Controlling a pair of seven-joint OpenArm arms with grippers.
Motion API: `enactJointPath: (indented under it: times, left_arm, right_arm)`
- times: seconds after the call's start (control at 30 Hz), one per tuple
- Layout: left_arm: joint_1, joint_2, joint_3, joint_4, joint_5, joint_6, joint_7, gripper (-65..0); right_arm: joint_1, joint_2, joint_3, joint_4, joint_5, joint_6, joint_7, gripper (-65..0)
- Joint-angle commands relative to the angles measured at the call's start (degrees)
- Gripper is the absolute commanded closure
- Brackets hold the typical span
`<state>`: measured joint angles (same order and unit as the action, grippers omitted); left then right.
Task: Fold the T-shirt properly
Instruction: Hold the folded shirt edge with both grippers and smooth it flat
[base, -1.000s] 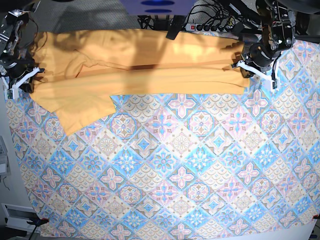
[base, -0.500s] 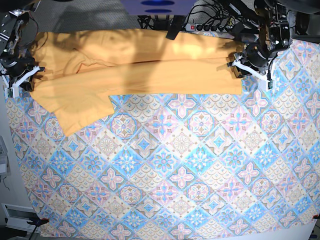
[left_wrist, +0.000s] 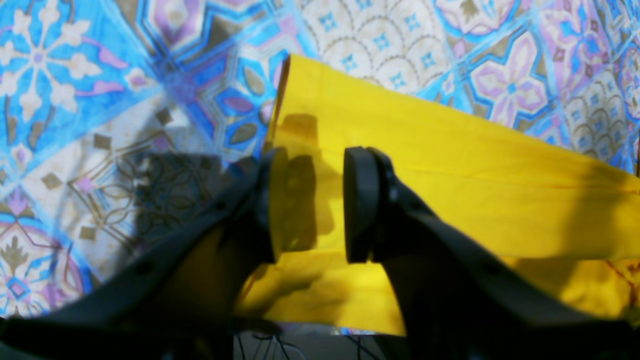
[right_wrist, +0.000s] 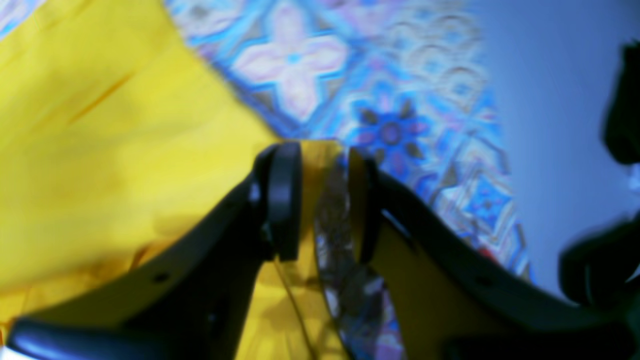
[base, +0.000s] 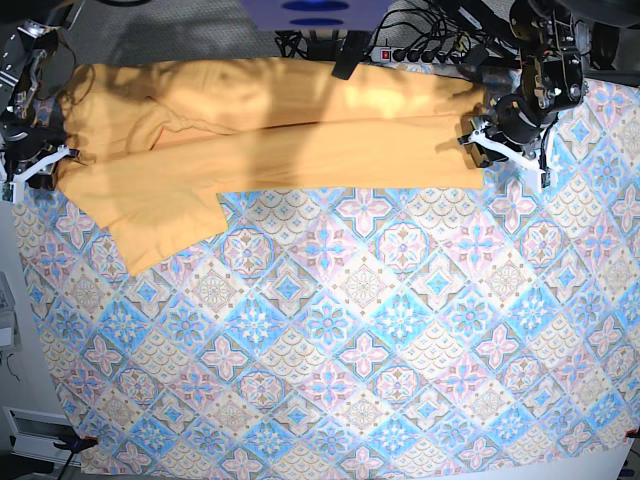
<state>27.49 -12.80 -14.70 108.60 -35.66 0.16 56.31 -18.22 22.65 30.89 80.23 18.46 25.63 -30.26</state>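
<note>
Black jaws on the left gripper (left_wrist: 310, 205) and right gripper (right_wrist: 322, 200) both stand parted, straddling opposite ends of the T-shirt (base: 270, 130), pinching nothing. Shirt's lengthwise-folded along the patterned cloth's (base: 330, 350) far edge, likely laid down for the next fold.

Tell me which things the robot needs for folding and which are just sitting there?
For the job:
- T-shirt
- left gripper, open over the shirt's edge
- right gripper, open at the other edge

Just there:
- patterned cloth
- cables
</note>
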Motion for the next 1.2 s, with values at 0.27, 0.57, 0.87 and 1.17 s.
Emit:
enactJointPath:
  times: [0.27,0.57,0.87,1.17]
  left_arm:
    - [-0.19,-0.43,-0.20,0.63,0.10,-0.21,-0.97,-19.1]
    - [-0.19,-0.43,-0.20,0.63,-0.08,-0.21,-0.97,-19.1]
    - [-0.19,-0.43,-0.38,0.63,-0.16,-0.21,-0.97,-19.1]
    - [-0.19,-0.43,-0.38,0.63,-0.16,-0.21,-1.06,-19.1]
  right_arm:
    - [4.72,0.42,1.68,1.40,0.93,-2.55,1.47,-22.3]
    - [14.83,0.86,-16.87,-1.85,0.66,-2.55,1.47,-22.9]
    - [26.44,1.65,-21.80,-21.46,0.66,-2.46,2.00,-22.9]
    - [30.22,1.39,-22.06,-30.42,0.57,-2.46,2.09,-23.0]
